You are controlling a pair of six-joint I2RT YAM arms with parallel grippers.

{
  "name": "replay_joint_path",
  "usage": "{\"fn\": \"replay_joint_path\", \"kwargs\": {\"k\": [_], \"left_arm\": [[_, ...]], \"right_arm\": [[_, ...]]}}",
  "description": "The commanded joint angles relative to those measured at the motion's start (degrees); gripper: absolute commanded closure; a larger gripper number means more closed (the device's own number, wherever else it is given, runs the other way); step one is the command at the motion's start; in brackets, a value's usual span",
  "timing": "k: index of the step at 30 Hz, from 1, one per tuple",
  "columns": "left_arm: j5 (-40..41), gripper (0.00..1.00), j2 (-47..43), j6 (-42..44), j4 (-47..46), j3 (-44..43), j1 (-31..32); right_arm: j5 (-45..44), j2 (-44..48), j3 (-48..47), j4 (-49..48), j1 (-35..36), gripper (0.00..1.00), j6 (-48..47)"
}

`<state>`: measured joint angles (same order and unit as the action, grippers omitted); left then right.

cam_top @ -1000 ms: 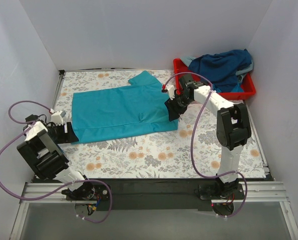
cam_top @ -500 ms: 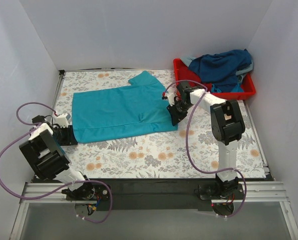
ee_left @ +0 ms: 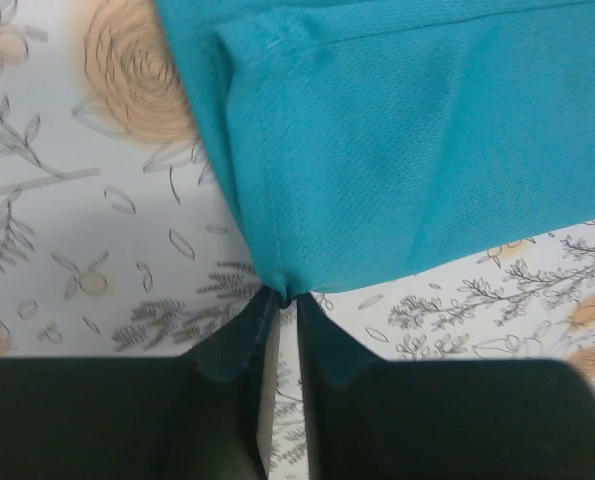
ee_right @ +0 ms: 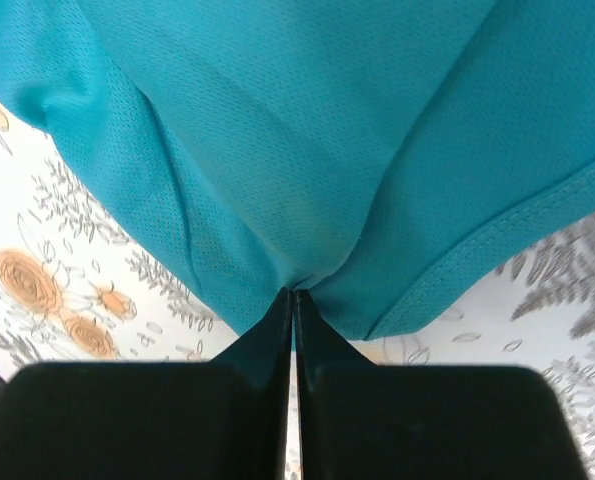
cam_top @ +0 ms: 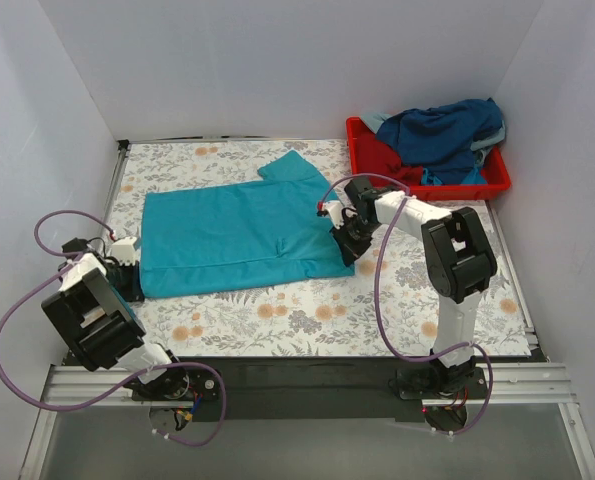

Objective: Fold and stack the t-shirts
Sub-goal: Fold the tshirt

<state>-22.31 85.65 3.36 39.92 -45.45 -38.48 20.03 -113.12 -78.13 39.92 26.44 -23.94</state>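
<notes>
A teal-turquoise t-shirt (cam_top: pixel 235 232) lies spread across the middle of the flowered table. My left gripper (cam_top: pixel 134 281) sits at the shirt's near-left corner, shut on the hem corner (ee_left: pixel 280 282), which bunches between the dark fingertips. At the shirt's near-right edge my right gripper (cam_top: pixel 343 243) is shut on a pinch of the teal cloth (ee_right: pixel 295 285). A navy blue t-shirt (cam_top: pixel 445 128) is heaped in the red tray (cam_top: pixel 497 180), with a bit of teal cloth (cam_top: pixel 489 150) at its right side.
The red tray stands at the back right corner, against the white wall. White walls close the table on three sides. Purple cables (cam_top: pixel 377 290) loop from both arms. The flowered tablecloth (cam_top: pixel 307 310) shows in front of the shirt.
Both grippers have closed on the teal-turquoise shirt's near edge. The left one moved in to the near-left corner, the right one slid down to the near-right edge, and the shirt shifted slightly.
</notes>
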Motion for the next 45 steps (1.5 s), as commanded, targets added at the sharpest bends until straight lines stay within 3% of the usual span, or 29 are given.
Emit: {"fn": "replay_joint_path", "kwargs": {"k": [1, 3, 5, 7, 8, 10, 24, 42, 45], "left_arm": [[-0.4, 0.86, -3.1, 4.9, 5.7, -1.4, -2.6], [-3.3, 0.72, -4.0, 7.8, 7.6, -4.9, -2.7], [-7.5, 0.58, -4.3, 9.2, 10.9, -7.5, -2.8], [-11.0, 0.54, -3.6, 11.6, 13.6, -11.8, -2.7], [-11.9, 0.49, -2.3, 13.4, 15.2, -13.2, -2.7], [-12.8, 0.48, -1.3, 14.2, 15.6, -15.5, -2.0], [-12.0, 0.51, 8.3, 6.9, 6.4, -20.8, 6.3], [-12.3, 0.51, 14.5, 11.5, 7.8, -24.8, 7.2], [-12.8, 0.51, 14.7, 14.4, 9.3, -25.4, 7.6]], "right_arm": [[-1.6, 3.1, 3.5, 4.1, 0.1, 0.97, -1.5], [1.6, 4.5, 2.9, 6.3, 0.0, 0.69, -2.1], [3.7, 6.6, 1.7, 7.1, 0.0, 0.57, -1.6], [5.8, 7.4, -1.7, 8.0, 0.0, 0.46, -1.3], [5.9, 7.3, -2.9, 8.1, 0.1, 0.43, -0.6], [6.3, 6.1, -7.3, 8.2, 0.0, 0.39, -0.3], [3.3, -15.3, -32.2, 8.1, 0.1, 0.48, 2.6], [6.9, -19.2, -33.8, 8.0, 1.5, 0.59, 3.6], [6.8, -20.0, -33.9, 7.9, 1.5, 0.65, 3.8]]}}
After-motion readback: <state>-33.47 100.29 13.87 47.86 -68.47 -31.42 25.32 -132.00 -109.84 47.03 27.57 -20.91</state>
